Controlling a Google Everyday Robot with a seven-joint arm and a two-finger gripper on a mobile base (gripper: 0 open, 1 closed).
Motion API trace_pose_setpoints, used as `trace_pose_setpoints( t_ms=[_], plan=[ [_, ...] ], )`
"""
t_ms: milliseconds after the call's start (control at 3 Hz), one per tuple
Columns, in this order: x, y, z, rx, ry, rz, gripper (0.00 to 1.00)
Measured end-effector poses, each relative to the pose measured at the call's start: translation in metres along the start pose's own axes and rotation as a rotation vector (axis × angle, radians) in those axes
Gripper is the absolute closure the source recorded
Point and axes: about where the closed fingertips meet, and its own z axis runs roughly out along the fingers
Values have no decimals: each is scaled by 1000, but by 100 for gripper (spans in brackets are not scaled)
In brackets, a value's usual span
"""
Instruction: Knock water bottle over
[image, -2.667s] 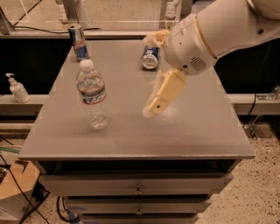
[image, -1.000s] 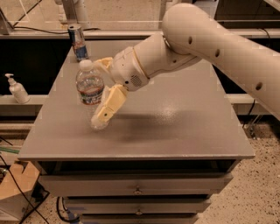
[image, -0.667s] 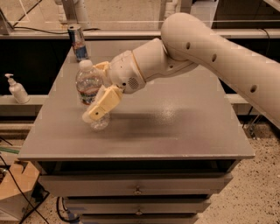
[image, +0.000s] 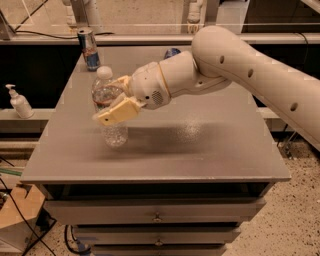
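The water bottle (image: 114, 131), clear ribbed plastic with a white cap and a coloured label band, stands upright on the left part of the grey table (image: 200, 150). My gripper (image: 106, 101) is at the bottle's label height and reaches in from the right. It is closing. One cream finger (image: 118, 112) lies across the bottle's front and the other (image: 121, 81) shows behind its shoulder. The fingers hide the bottle's middle. The bottle's base rests on the table.
A blue-and-silver can (image: 89, 48) stands at the table's back left corner. Another can (image: 172, 51) lies at the back, partly hidden by my arm. A white pump dispenser (image: 20, 102) stands on a lower shelf to the left. Drawers sit under the tabletop.
My gripper has swung from the right middle of the table leftward to the bottle and now straddles it. The bottle still stands upright.
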Motion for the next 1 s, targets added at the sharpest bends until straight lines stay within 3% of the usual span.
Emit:
trace_pose_setpoints(
  t_ms=[333,667,1000],
  plan=[
    [4,-10,-31,83,96,-10,88],
    [6,-22,-64,164,286,-50,100],
    [15,-33,-77,203,498,-88,83]
  ],
)
